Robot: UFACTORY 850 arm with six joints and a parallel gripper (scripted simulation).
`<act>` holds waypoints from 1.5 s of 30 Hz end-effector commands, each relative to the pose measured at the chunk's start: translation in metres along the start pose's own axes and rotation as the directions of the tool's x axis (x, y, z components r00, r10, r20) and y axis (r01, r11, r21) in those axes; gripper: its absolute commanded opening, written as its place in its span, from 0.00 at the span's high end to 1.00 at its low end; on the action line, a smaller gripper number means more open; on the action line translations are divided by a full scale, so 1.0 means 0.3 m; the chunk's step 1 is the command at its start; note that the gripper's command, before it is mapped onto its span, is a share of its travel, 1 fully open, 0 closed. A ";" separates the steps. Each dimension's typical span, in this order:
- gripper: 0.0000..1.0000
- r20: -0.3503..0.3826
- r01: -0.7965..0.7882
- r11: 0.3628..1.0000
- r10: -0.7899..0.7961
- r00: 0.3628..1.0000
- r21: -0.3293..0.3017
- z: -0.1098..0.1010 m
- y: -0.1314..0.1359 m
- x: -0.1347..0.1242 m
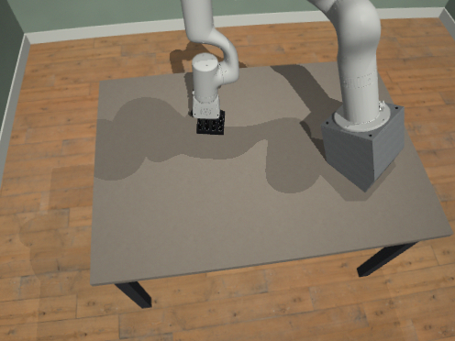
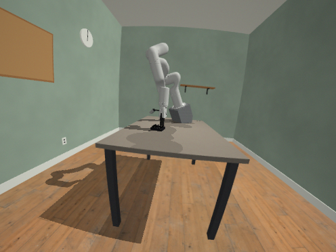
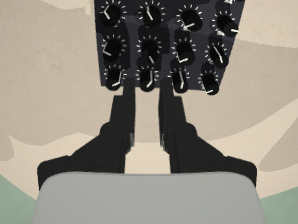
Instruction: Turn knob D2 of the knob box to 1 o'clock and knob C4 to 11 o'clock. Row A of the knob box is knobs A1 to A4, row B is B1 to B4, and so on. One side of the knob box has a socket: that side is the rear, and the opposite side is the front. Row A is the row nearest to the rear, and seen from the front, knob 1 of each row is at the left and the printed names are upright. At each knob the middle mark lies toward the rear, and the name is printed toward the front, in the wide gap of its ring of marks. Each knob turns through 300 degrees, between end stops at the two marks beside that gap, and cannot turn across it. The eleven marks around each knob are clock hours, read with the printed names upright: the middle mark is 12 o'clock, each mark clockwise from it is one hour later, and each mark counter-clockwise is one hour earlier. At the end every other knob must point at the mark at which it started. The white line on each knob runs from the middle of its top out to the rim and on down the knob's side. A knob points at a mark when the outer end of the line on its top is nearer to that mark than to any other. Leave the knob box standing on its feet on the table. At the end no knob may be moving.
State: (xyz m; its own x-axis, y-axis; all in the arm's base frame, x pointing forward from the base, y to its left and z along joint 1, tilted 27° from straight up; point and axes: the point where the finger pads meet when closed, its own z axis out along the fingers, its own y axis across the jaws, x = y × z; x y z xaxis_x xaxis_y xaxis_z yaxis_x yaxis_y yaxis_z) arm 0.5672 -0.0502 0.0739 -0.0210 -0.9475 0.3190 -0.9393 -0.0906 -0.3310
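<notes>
The black knob box [image 1: 210,132] [image 2: 157,128] [image 3: 130,35] stands on the table. My gripper [image 2: 162,125] [image 3: 147,93] is slightly open, its fingers on either side of knob D2 [image 3: 147,84] with gaps beside it. In the top view the fingers are hidden. D2's line runs down to the lower left, about 7 o'clock. Knob C4 [image 3: 219,56] is right of the fingers; its line runs to the upper left, seemingly about 11 o'clock. D1 [image 3: 114,81] and D3 [image 3: 180,84] lie outside the fingers. Row A is mostly outside the wrist view.
The table [image 1: 193,206] [image 2: 200,145] carries the arm's grey pedestal [image 1: 350,151] [image 2: 182,114] at its right side in the top view. Knob D4 [image 3: 210,85] stands at the box's front right corner. Arm shadows cross the table and the box.
</notes>
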 end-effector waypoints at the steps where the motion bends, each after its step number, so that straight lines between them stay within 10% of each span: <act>1: 0.81 0.000 0.000 1.000 0.000 1.000 0.000 -0.029 -0.002 0.000; 23: 0.81 0.000 0.000 1.000 0.000 1.000 0.000 -0.068 -0.002 0.000; 24: 0.00 0.000 0.000 1.000 0.000 1.000 0.000 -0.068 -0.002 0.000; 45: 0.00 0.000 0.000 1.000 0.000 1.000 0.000 -0.369 -0.003 0.000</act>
State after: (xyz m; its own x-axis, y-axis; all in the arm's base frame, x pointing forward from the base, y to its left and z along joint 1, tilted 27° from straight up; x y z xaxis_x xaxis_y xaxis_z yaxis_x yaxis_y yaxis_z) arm 0.5378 -0.0230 0.1511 -0.0217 -0.9481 0.3173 -0.9352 -0.0929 -0.3416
